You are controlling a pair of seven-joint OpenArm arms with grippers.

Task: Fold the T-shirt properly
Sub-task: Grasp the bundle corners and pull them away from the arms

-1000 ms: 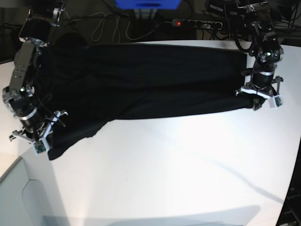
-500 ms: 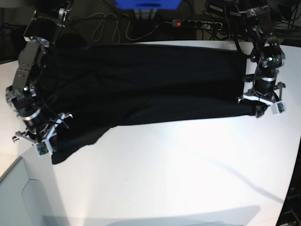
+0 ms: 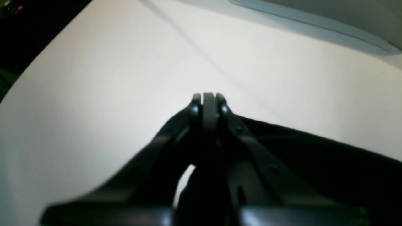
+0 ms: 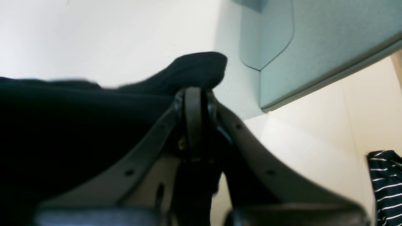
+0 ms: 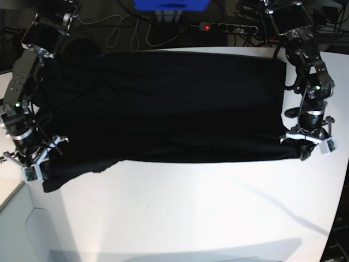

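Across the upper half of the base view, the black T-shirt [image 5: 163, 103] lies spread over the white bench [image 5: 207, 213], its lower edge running from the left side of the frame to the right. At the right end of that edge the left gripper [image 5: 305, 144] has its fingers [image 3: 208, 103] pressed together on the cloth, and at the lower left the right gripper [image 5: 34, 164] has its fingers [image 4: 193, 103] clamped on the shirt's corner, where a fold of black fabric bulges just above them in the right wrist view. A striped cloth [image 4: 384, 185] shows at the lower right of that view.
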